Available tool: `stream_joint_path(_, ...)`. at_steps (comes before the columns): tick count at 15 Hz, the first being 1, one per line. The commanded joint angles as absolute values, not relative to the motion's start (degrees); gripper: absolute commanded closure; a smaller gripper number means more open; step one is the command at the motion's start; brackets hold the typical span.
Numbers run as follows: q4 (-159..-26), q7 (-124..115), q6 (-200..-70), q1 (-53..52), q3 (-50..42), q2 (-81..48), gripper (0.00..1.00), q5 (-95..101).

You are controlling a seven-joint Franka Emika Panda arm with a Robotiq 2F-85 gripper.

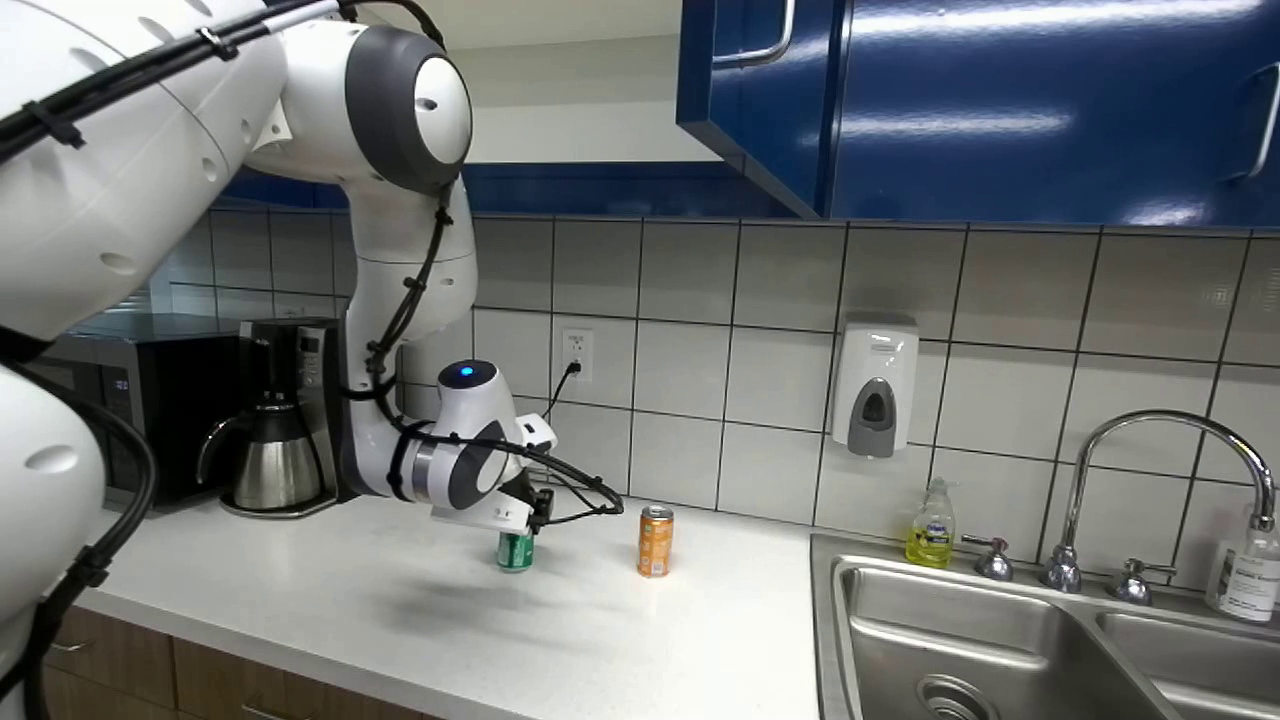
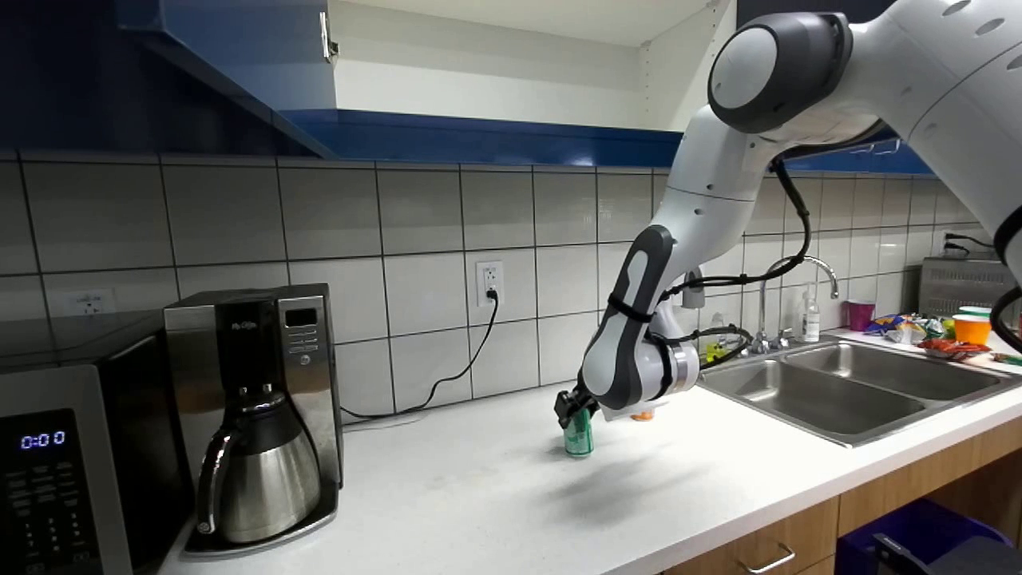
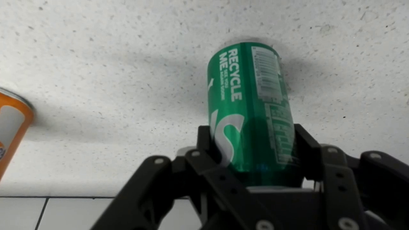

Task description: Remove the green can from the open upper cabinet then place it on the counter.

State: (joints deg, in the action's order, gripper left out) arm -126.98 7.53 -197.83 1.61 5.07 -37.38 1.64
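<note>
The green can (image 3: pixel 246 89) stands upright between the fingers of my gripper (image 3: pixel 252 137) in the wrist view. Both fingers touch its sides near the top, so the gripper is shut on it. In both exterior views the green can (image 1: pixel 515 552) (image 2: pixel 579 435) shows below the gripper (image 1: pixel 535 505) (image 2: pixel 575 406), its top hidden by the fingers. Its base is at the counter (image 1: pixel 700 660) (image 2: pixel 447 511); I cannot tell whether it touches or is a hair above. The upper cabinet (image 1: pixel 570 105) (image 2: pixel 495 72) is open above, with a white interior.
An orange-brown can (image 1: pixel 655 542) stands beside the green can, towards the sink (image 1: pixel 960 620). A coffee maker (image 2: pixel 255 415) and a microwave (image 2: pixel 72 447) stand at the opposite end. The open blue cabinet door (image 1: pixel 765 110) juts out above. A tiled wall (image 1: pixel 680 370) runs behind.
</note>
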Motion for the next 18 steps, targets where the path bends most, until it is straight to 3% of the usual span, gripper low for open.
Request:
stream_joint_path(1, -126.0, 6.0, -197.8, 1.6, 4.6, -37.7, 0.62, 3.4)
stream_joint_path(2, -126.0, 5.9, -197.7, 1.5, 4.6, -37.8, 0.62, 3.3)
stream_joint_path(3, -126.1, 5.9, -197.8, 1.6, 4.7, -37.8, 0.12, 3.4)
stream_joint_path(6, -126.7, 5.9, -197.8, 1.6, 4.7, -37.4, 0.00, 3.4)
stream_joint_path(18, -137.5, 5.3, -197.8, 2.4, 5.5, -28.7, 0.00, 3.8)
